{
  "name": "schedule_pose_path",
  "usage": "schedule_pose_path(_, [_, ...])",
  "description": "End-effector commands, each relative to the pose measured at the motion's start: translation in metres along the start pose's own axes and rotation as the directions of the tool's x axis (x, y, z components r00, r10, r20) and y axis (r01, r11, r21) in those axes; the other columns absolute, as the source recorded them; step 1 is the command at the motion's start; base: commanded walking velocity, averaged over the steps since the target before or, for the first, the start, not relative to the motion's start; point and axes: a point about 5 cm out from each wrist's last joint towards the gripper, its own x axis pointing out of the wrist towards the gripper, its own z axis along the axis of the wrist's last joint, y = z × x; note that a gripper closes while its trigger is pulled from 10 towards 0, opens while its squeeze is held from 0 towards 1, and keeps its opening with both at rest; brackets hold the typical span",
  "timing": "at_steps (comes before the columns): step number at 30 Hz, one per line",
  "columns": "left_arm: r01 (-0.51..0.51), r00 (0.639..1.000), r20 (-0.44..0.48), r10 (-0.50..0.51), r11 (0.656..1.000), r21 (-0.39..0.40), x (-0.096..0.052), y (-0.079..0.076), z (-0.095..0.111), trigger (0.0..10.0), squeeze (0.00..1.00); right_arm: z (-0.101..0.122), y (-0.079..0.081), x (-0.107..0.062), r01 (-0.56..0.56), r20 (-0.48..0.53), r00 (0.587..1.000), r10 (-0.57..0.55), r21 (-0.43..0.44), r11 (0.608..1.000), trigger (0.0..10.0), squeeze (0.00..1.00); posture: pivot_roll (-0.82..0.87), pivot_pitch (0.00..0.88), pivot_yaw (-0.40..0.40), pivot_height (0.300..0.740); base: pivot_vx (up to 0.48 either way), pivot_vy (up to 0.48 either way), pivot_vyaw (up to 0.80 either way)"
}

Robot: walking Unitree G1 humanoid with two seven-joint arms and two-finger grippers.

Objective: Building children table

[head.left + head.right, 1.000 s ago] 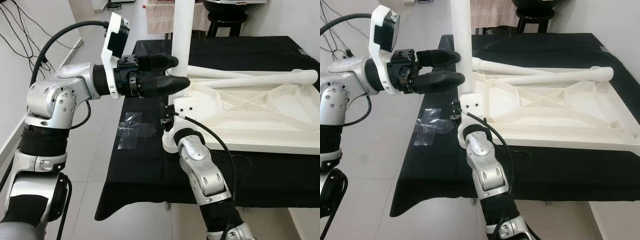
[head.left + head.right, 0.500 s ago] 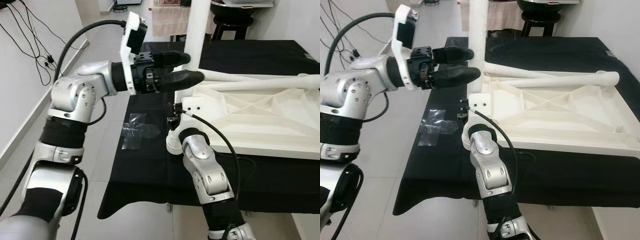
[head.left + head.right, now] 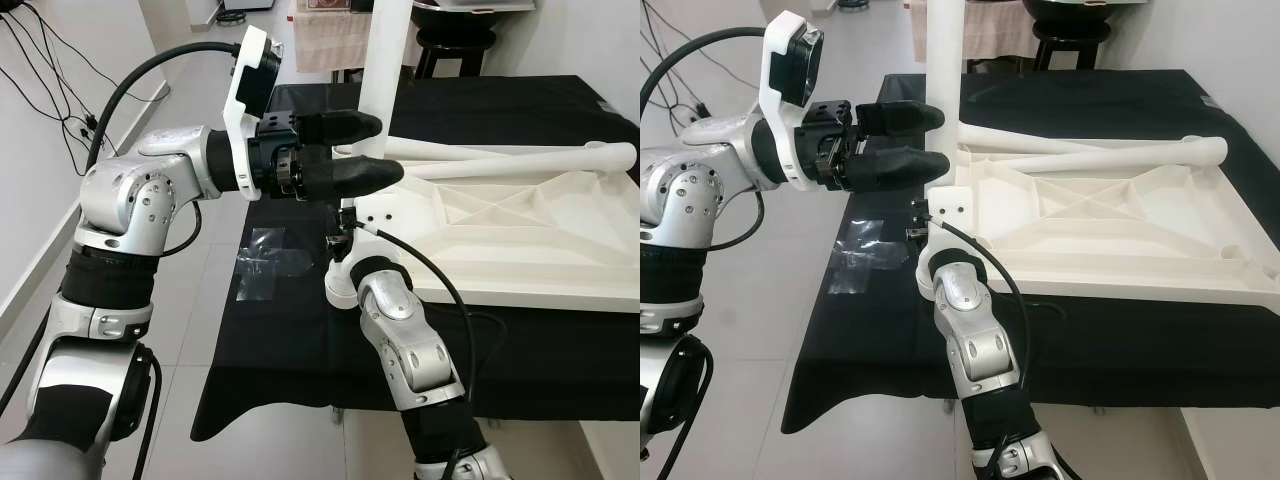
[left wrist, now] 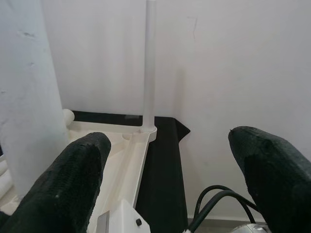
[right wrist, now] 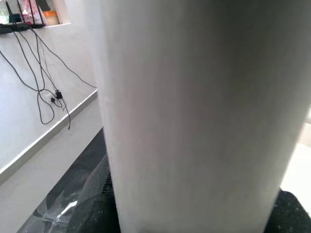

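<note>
A white children's table [image 3: 520, 235] lies upside down on a black cloth [image 3: 290, 340]. One white leg [image 3: 387, 60] stands upright at its near left corner. Two loose legs [image 3: 500, 160] lie across the underside. My left gripper [image 3: 390, 148] is open at mid height of the upright leg, and the leg stands just outside its far finger [image 4: 73, 179]. My right arm [image 3: 400, 340] reaches up to the foot of that leg. There the right gripper [image 5: 194, 218] is shut on the leg, with a dark finger [image 5: 95, 213] on each side. Another thin white post [image 4: 148, 63] stands at a farther corner.
A clear plastic bag [image 3: 265, 262] lies on the cloth left of the table corner. A dark stool [image 3: 450, 40] and a draped cloth [image 3: 325, 35] stand behind. Cables [image 3: 50, 70] hang on the left wall above open tiled floor [image 3: 180, 300].
The head camera has hardly moved, and my left arm has shifted slightly. My left gripper stays open beside the upright leg, and the right gripper keeps its hold at the leg's foot.
</note>
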Motion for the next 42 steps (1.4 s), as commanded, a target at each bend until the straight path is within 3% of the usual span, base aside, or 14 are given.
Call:
schedule_pose_path(1, [0.003, 1.000, -0.011, -0.004, 1.000, -0.007, -0.005, -0.002, -0.001, 10.0, 0.00, -0.032, 0.030, -0.009, -0.049, -0.161, 0.985, 0.066, 0.102, 0.994, 0.0, 0.00, 0.04, 0.132, 0.059, 0.740, 0.000, 0.000, 0.00])
schedule_pose_path(8, [-0.022, 1.000, 0.017, 0.021, 1.000, 0.017, -0.015, -0.003, 0.007, 10.0, 0.00, -0.032, 0.030, -0.009, -0.051, -0.161, 0.985, 0.067, 0.105, 0.993, 0.0, 0.00, 0.04, 0.134, 0.058, 0.740, 0.000, 0.000, 0.00])
schedule_pose_path(12, [-0.070, 0.995, 0.067, 0.069, 0.997, 0.023, -0.019, 0.001, 0.014, 10.0, 0.00, -0.032, 0.030, -0.009, -0.048, -0.155, 0.986, 0.065, 0.111, 0.993, 0.0, 0.00, 0.04, 0.136, 0.059, 0.740, 0.000, 0.000, 0.00])
schedule_pose_path(16, [-0.156, 0.973, 0.176, 0.151, 0.988, 0.014, -0.027, 0.008, 0.028, 10.0, 0.00, -0.036, 0.030, -0.010, -0.033, -0.186, 0.980, 0.066, 0.180, 0.983, 0.0, 0.00, 0.04, 0.135, 0.058, 0.740, 0.000, 0.000, 0.00])
schedule_pose_path(22, [-0.198, 0.957, 0.217, 0.195, 0.980, -0.008, -0.029, 0.013, 0.034, 10.0, 0.00, -0.035, 0.029, -0.009, -0.035, -0.179, 0.982, 0.066, 0.170, 0.985, 0.0, 0.00, 0.04, 0.135, 0.058, 0.740, 0.000, 0.000, 0.00])
schedule_pose_path(31, [-0.218, 0.958, 0.181, 0.223, 0.975, -0.048, -0.024, 0.019, 0.025, 10.0, 0.00, -0.027, 0.036, -0.009, -0.102, -0.120, 0.986, 0.113, 0.100, 0.990, 0.0, 0.00, 0.04, 0.134, 0.060, 0.740, 0.000, 0.000, 0.00])
schedule_pose_path(33, [-0.206, 0.962, 0.167, 0.215, 0.976, -0.067, -0.019, 0.021, 0.019, 10.0, 0.00, -0.023, 0.044, -0.011, -0.164, -0.082, 0.983, 0.166, 0.033, 0.986, 0.0, 0.00, 0.04, 0.134, 0.063, 0.740, 0.000, 0.000, 0.00])
schedule_pose_path(42, [-0.196, 0.966, 0.155, 0.208, 0.977, -0.086, -0.013, 0.022, 0.014, 10.0, 0.00, -0.024, 0.054, -0.015, -0.262, -0.061, 0.965, 0.256, -0.102, 0.960, 0.0, 0.00, 0.04, 0.134, 0.066, 0.740, 0.000, 0.000, 0.00])
